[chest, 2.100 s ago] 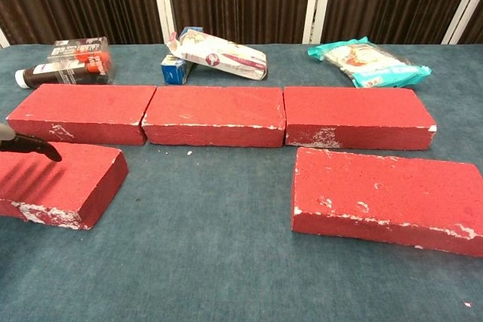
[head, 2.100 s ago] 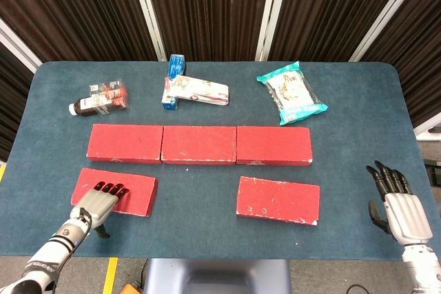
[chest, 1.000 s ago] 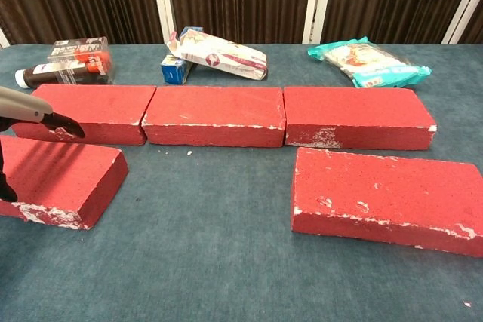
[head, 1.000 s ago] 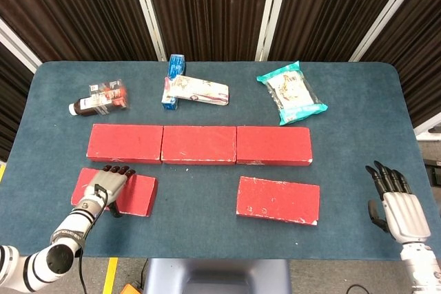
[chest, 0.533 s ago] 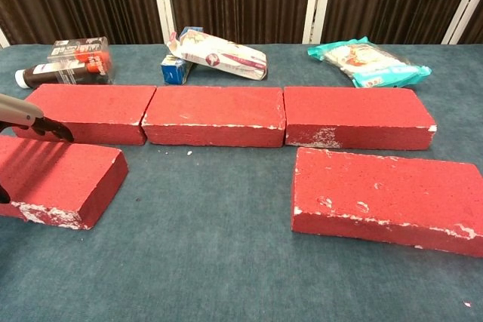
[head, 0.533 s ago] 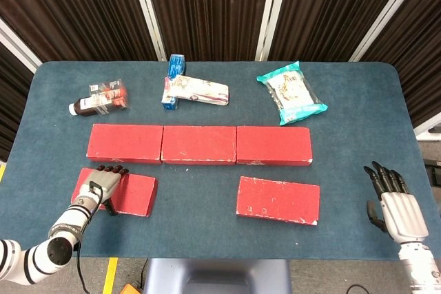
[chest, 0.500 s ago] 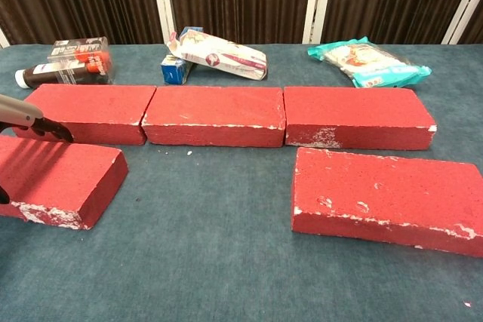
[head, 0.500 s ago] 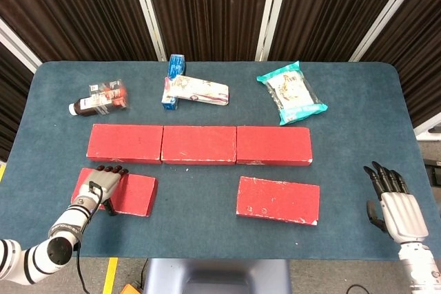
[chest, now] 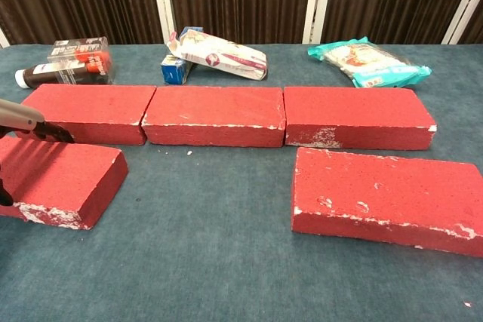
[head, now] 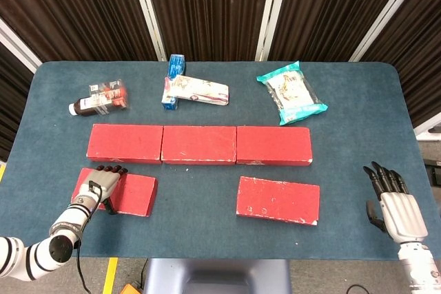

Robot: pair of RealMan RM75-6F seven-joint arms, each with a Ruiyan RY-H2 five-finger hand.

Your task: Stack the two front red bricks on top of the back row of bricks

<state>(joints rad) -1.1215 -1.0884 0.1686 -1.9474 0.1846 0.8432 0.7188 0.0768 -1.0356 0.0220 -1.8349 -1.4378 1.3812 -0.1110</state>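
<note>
My left hand [head: 102,184] spans the front-left brick [head: 131,194] across its width, positioned to grip; whether it grips yet is unclear. My right hand [head: 396,206] rests open, idle. Back row [head: 200,144] unstacked.

- Three red bricks make the back row [chest: 215,115] across the blue table [chest: 219,262], set end to end and touching.
- The front left brick [chest: 64,179] lies near the left edge, just in front of the row.
- The left hand [chest: 26,124] reaches in from the left edge, dark fingertips [chest: 56,135] above that brick's far edge; whether it grips is unclear.
- The front right brick [chest: 385,197] lies flat, just in front of the row's right end.
- Behind the row lie a dark bottle [chest: 64,65], a blue box [chest: 177,68], a white pouch [chest: 223,54] and a teal packet [chest: 370,62].
</note>
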